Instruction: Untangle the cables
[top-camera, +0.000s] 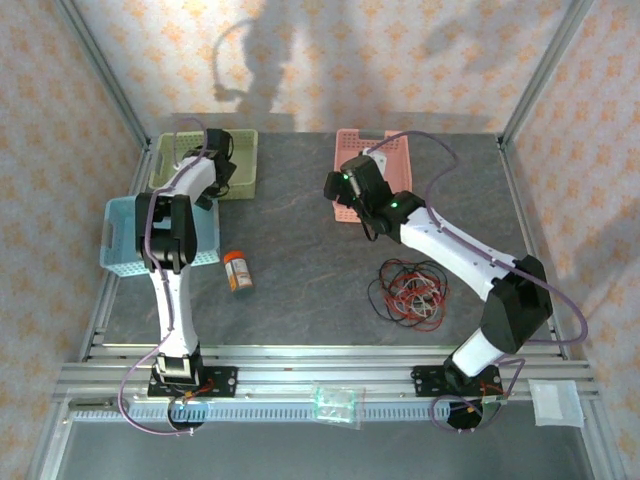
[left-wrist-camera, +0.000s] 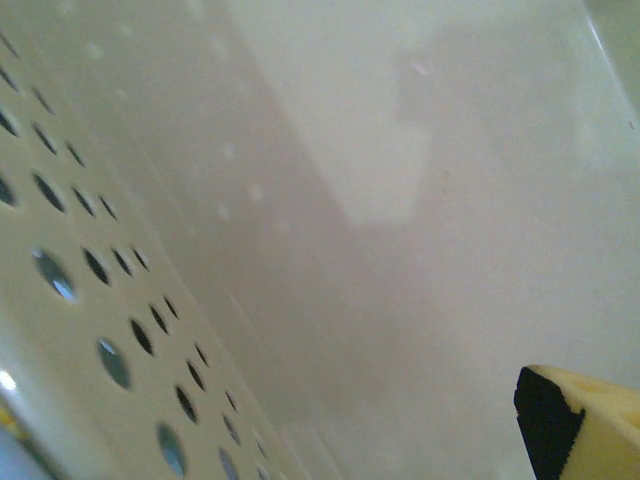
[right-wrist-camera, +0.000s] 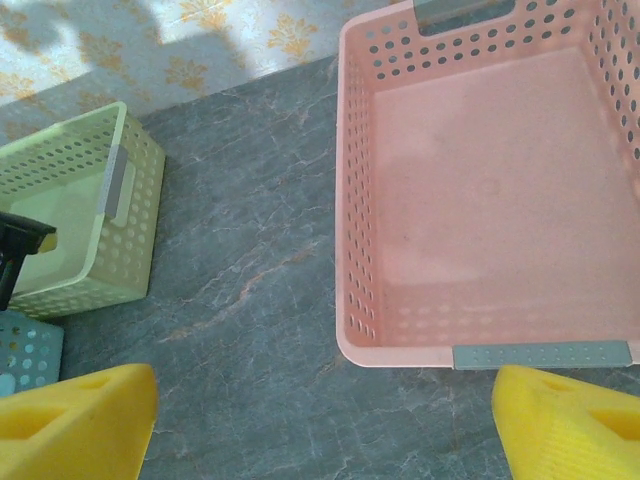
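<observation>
Lying tangled: three cables (top-camera: 408, 292), three baskets (top-camera: 392, 160).

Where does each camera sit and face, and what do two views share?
Top external: above and behind the bases, looking down on the table; both arms, cables.
Left wrist: on the left arm, close inside the green basket; one yellow fingertip.
Right wrist: on the right arm, facing down at the pink basket; both fingertips of the open right gripper.
Shared: top and right wrist both show the pink basket.
</observation>
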